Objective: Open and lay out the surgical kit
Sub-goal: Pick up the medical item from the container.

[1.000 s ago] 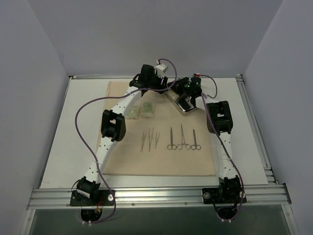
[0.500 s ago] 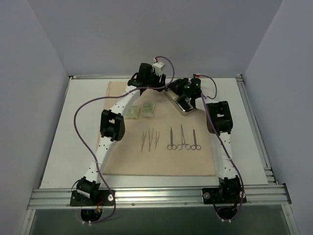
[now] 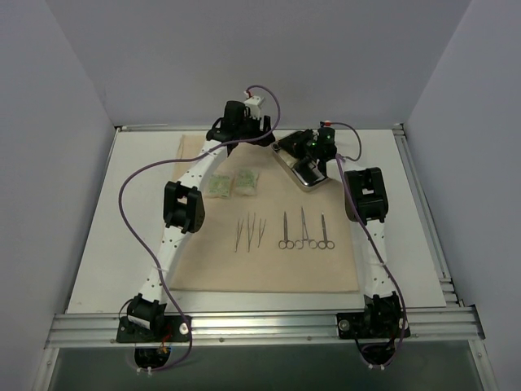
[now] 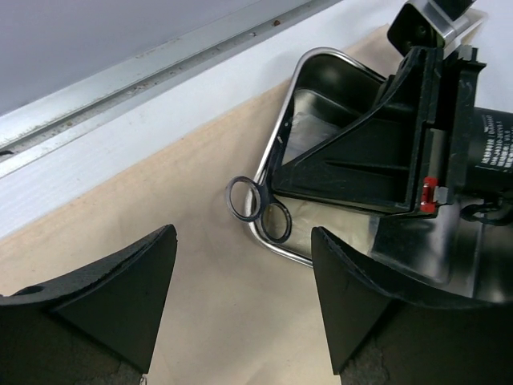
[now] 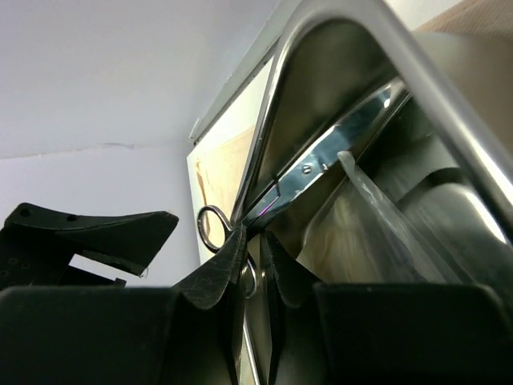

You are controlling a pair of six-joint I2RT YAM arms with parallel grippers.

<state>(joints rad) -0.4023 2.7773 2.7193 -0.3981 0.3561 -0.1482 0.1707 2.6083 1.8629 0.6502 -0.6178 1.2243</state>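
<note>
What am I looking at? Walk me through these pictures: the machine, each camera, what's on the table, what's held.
Two robot arms are bolted at the table's near edge: left arm, right arm. One picture looks down from above; the other two come from cameras on each wrist. On a beige cloth lie three tweezers, three scissor-handled forceps, two green packets and a steel tray. The right tool is shut on scissors in the tray; the left tool hangs open, empty, nearby.

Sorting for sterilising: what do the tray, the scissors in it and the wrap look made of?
Tray: polished steel, likely; mirror-like reflections.
Scissors: bright metal, probably steel; glinting blade.
Wrap: beige cloth or paper-like fabric, matte, no shine.
</note>
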